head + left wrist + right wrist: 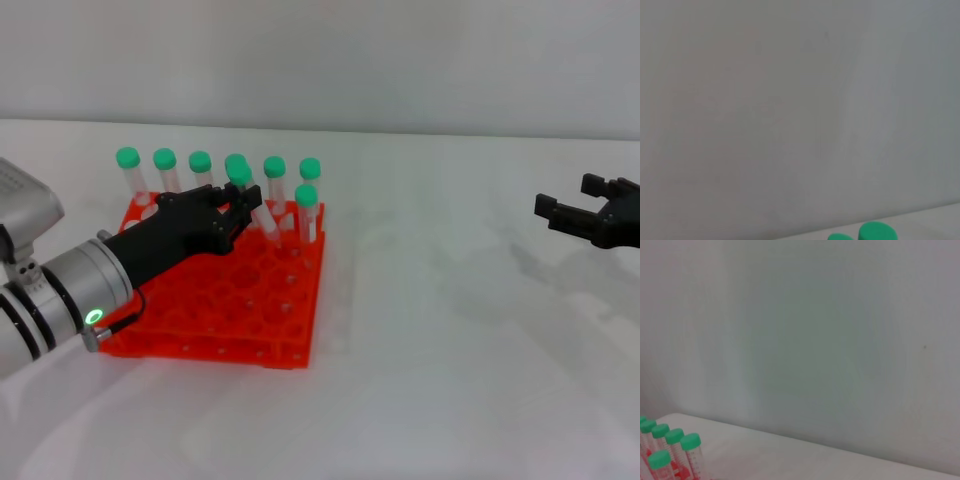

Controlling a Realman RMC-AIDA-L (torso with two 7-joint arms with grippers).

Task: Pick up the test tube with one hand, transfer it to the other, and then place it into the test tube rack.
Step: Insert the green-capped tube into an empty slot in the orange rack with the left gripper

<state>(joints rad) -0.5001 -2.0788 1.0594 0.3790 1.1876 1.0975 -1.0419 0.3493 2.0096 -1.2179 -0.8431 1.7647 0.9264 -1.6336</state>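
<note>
Two fingers of your left gripper (243, 203) were closed narrowly on the test tube (252, 200), which leaned tilted over the back rows of the test tube rack (250, 310). Your right gripper (590, 212) hovered well apart above the table (450, 380), fingers spread wide, holding nothing. No writing was readable.

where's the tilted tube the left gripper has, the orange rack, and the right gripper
test tube (241, 175), head view: on its green cap.
test tube rack (262, 312), head view: bare top plate near the front.
left gripper (240, 208), head view: at its fingertips around the tube.
right gripper (570, 198), head view: between its open fingertips.
</note>
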